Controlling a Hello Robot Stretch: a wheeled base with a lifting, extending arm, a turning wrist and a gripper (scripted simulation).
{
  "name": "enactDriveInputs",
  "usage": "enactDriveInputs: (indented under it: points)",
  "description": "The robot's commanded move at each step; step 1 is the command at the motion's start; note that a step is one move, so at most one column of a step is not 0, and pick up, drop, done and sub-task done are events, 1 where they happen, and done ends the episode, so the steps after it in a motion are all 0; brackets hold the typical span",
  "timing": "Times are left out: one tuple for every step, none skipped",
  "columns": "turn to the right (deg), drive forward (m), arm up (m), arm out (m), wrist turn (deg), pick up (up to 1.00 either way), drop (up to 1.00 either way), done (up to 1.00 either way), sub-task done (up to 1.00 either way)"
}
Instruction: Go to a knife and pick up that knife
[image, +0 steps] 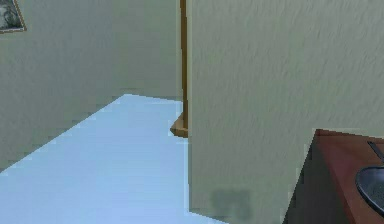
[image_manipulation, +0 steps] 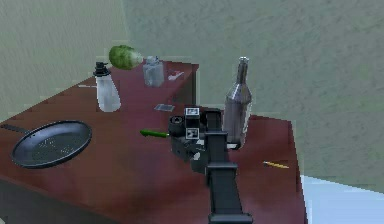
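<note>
- Knife: judged to be the thin green-handled sliver (image_manipulation: 152, 132) lying flat on the dark wooden table (image_manipulation: 110, 185), just left of the gripper (image_manipulation: 172, 131).
- Arm (image_manipulation: 224, 185) reaches out across the tabletop, apparently to bring the fingers to that sliver. Whether they are spread or pressed together cannot be told, nor whether they hold anything.
- Tall silver-grey bottle (image_manipulation: 238, 98) stands upright just behind the gripper — a likely thing to knock.
- Black frying pan (image_manipulation: 48, 143) lies well apart, toward the arm side view's left.
- Table corner (image: 340, 165) shows at the forward view's right edge — the base seems parked alongside for reach.
</note>
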Motion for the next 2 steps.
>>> enactDriveInputs:
  points:
    - [0.0, 0.00, 0.10, 0.00, 0.0, 0.00, 0.00, 0.00, 0.00]
    - [0.0, 0.00, 0.00, 0.00, 0.0, 0.00, 0.00, 1.00, 0.00]
